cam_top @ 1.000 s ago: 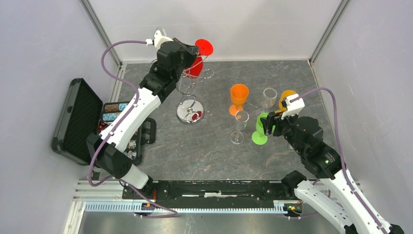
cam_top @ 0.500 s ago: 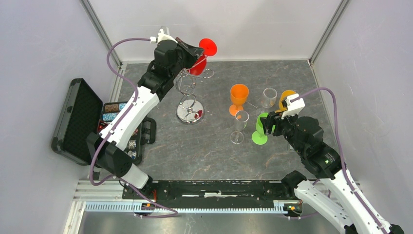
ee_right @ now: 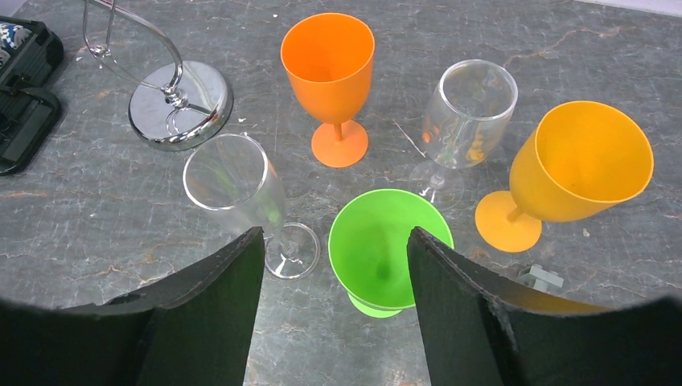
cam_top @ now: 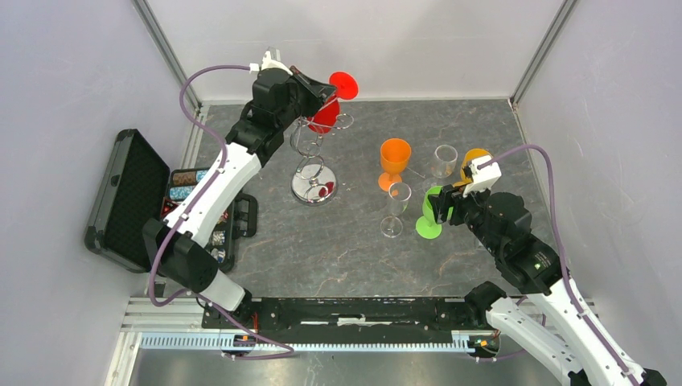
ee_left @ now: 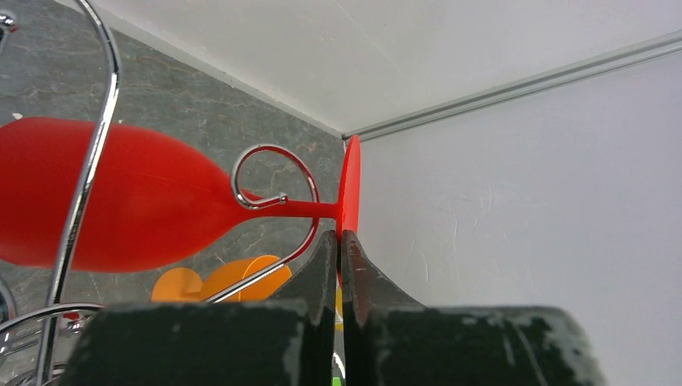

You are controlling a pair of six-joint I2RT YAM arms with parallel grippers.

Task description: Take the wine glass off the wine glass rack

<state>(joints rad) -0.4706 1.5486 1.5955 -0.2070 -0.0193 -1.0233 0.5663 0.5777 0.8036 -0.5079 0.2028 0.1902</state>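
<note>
The left end effector [ee_left: 339, 237] is up at the far left of the table [cam_top: 338, 249], near the back wall, with its two fingers drawn almost together on the thin round foot of the red wine glass [ee_left: 121, 197]; the edge of the foot shows pinched between the fingertips in the left wrist view. The glass hangs on the wine glass rack [cam_top: 310, 189], a chrome wire stand with a round shiny base. The glass's stem runs through the curl at the end of one arm, with the foot on one side of that curl and the bowl on the other. The bowl lies on its side in the wrist view, with another chrome wire crossing in front of it. The right end effector [ee_right: 335, 241] is spread wide and hangs above a green goblet [ee_right: 390, 245] at the right of the table, holding nothing. Around the green goblet stand a clear flute [ee_right: 229, 177], an orange goblet [ee_right: 328, 56], a clear wine glass [ee_right: 470, 100] and a yellow-orange goblet [ee_right: 583, 161], all upright and apart from one another. An open black case [cam_top: 129, 201] lies at the left edge of the table, well apart from the glasses.
</note>
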